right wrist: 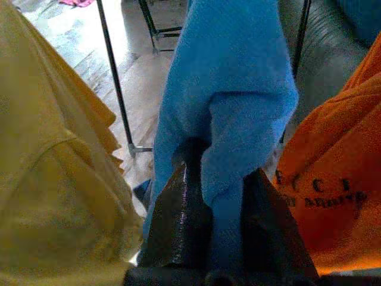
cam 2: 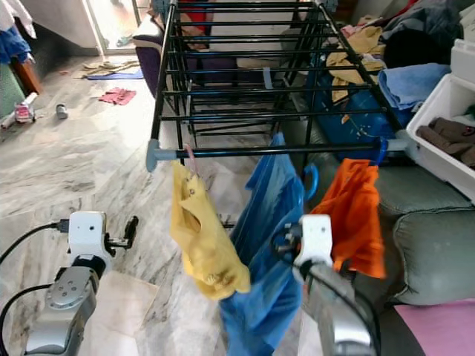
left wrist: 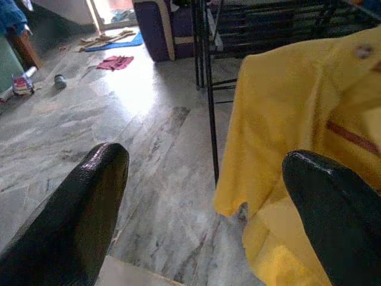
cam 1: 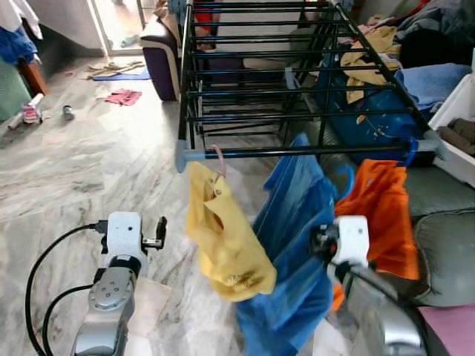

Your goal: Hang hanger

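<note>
Right wrist view: right gripper (right wrist: 221, 196) clenched on blue garment (right wrist: 232, 89), between yellow (right wrist: 53, 179) and orange (right wrist: 333, 179) ones on rack (cam 1: 297, 153); blue hanger (cam 1: 345, 178) by rail; left gripper (left wrist: 202, 196) released, idle. Lift hook over rail w/o snagging neighbours; then release.

A grey-veined marble floor (cam 1: 89, 170) runs back to a sunlit doorway (cam 1: 122, 18), where glare washes the tiles. A pink cloth (cam 1: 123, 96) and a blue mat (cam 1: 122, 75) lie on the floor near a dark purple sofa (cam 1: 161, 55). On the robot's right, a grey-green couch (cam 1: 445, 245) sits below heaped laundry (cam 1: 438, 30), a folded blue towel (cam 1: 441, 81) and a white bin (cam 1: 464, 119). A shoe (cam 1: 30, 113) rests by the left wall.
</note>
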Motion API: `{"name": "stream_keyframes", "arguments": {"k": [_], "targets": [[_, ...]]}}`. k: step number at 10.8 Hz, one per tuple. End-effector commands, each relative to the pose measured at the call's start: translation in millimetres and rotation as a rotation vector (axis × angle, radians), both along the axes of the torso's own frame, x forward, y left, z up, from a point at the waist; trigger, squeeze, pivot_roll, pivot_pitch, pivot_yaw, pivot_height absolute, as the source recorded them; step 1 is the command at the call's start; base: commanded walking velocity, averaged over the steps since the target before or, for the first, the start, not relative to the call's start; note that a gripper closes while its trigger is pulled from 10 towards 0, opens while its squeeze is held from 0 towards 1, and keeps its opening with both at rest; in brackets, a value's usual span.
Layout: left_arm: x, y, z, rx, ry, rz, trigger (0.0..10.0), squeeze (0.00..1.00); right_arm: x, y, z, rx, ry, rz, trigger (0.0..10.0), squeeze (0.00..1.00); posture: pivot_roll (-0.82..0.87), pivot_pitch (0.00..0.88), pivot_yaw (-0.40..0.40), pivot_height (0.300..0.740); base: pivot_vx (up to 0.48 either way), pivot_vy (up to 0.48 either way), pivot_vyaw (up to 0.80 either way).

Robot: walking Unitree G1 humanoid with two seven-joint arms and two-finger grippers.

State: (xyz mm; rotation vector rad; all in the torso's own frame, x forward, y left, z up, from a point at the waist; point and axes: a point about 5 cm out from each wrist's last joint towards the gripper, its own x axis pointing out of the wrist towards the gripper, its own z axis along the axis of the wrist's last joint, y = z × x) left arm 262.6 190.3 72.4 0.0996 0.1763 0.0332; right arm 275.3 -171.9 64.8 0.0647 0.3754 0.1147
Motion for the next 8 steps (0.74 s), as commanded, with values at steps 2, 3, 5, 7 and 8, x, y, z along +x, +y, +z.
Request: {"name": "stream_keyframes", "arguments": {"k": [2,3,5,7,8], "targets": [[0.7,0.7,5,0.004,-0.018,0.0,10.0,0.0,14.9,4.3,11,0.046,-0.023,0.064,10.0,0.0,0.0,0.072,0.008,0.74,0.0,0.0,0.0],[0.9,0.5,6,0.007,-0.018,-0.006,10.0,0.0,31.9,6.1,18,-0.005,-0.031,0.093,10.0,0.0,0.0,0.075,0.008,0.74,0.0,0.0,0.0],[0.1,2.1,8,0.006,-0.018,-0.009,10.0,0.0,51.0,8.6,25,-0.027,-0.031,0.138,10.0,0.0,0.02,0.082,0.011,0.74,0.0,0.0,0.0],[-1.8,3.8,8,0.008,-0.015,-0.012,10.0,0.0,69.5,15.2,31,-0.053,-0.009,0.178,10.0,0.0,0.03,0.088,0.016,0.74,0.0,0.0,0.0],[-1.8,3.3,9,0.006,-0.014,-0.016,10.0,0.0,76.0,12.5,31,-0.066,0.018,0.153,10.0,0.0,0.04,0.088,0.019,0.74,0.0,0.0,0.0]]}}
